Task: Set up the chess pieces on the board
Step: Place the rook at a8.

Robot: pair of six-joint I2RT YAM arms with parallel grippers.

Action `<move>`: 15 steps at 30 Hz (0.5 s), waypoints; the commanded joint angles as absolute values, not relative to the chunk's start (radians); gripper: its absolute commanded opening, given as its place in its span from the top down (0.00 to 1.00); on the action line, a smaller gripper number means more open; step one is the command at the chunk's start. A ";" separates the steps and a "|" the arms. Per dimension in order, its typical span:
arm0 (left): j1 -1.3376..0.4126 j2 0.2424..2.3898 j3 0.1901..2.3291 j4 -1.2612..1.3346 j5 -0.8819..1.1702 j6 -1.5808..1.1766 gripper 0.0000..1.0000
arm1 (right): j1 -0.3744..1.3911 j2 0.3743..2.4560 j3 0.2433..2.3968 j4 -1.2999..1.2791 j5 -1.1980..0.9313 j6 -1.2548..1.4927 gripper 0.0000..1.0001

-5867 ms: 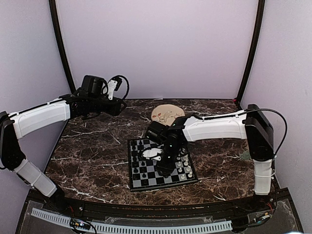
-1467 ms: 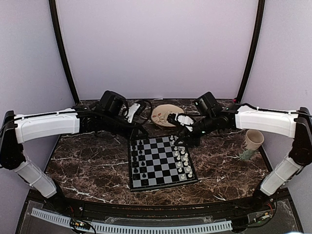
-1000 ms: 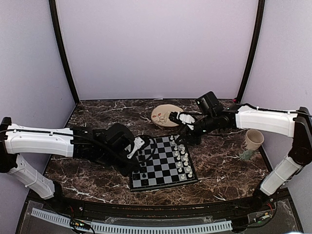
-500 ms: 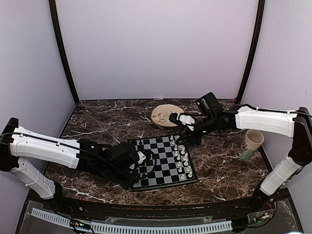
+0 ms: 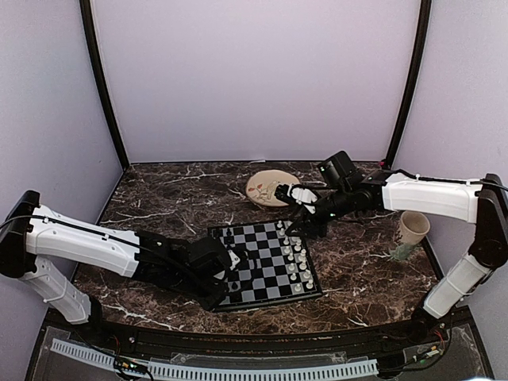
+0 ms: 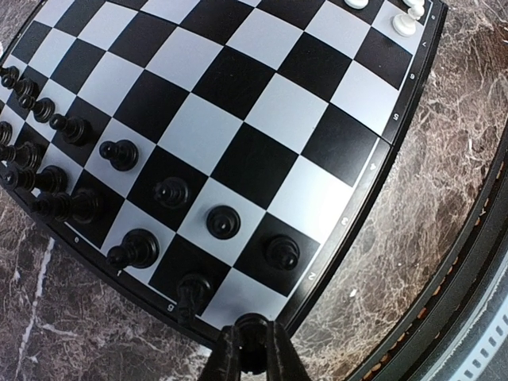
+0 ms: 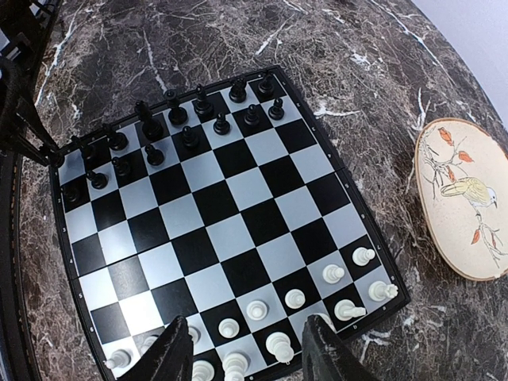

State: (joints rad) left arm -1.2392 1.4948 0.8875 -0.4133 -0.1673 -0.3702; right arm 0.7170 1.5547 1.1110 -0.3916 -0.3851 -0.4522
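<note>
- The left gripper [image 6: 252, 348] is low at the near-left corner of the chessboard [image 5: 266, 263], its fingers pinched shut on a small black chess piece [image 6: 252, 325] right at the board's border.
- The other black chessmen [image 6: 119, 151] stand upright in two rows along the board's left side.
- The white chessmen [image 7: 295, 298] stand in two rows along the board's right side.
- The right gripper [image 7: 248, 353] hovers above the board's far-right corner with its jaws spread wide and nothing between them.
- The board lies flat at the middle of the dark marble tabletop [image 5: 159, 206].
- A round beige plate painted with a bird [image 7: 464, 202] lies just beyond the board, apart from it.
- A cup [image 5: 411, 228] stands well to the right.
</note>
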 commanded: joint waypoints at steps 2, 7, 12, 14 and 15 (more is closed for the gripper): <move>-1.242 1.505 0.873 -0.405 -0.188 -0.370 0.96 | 0.711 1.564 1.103 -0.369 -0.390 -0.460 0.53; -1.242 1.520 0.863 -0.405 -0.204 -0.382 0.96 | 0.710 1.566 1.102 -0.370 -0.390 -0.459 0.53; -1.242 1.514 0.853 -0.395 -0.215 -0.386 0.96 | 0.710 1.572 1.103 -0.369 -0.391 -0.459 0.53; -1.243 1.515 0.850 -0.390 -0.217 -0.387 0.96 | 0.710 1.576 1.106 -0.372 -0.395 -0.458 0.53; -1.243 1.516 0.850 -0.388 -0.216 -0.387 0.96 | 0.710 1.577 1.106 -0.373 -0.395 -0.456 0.53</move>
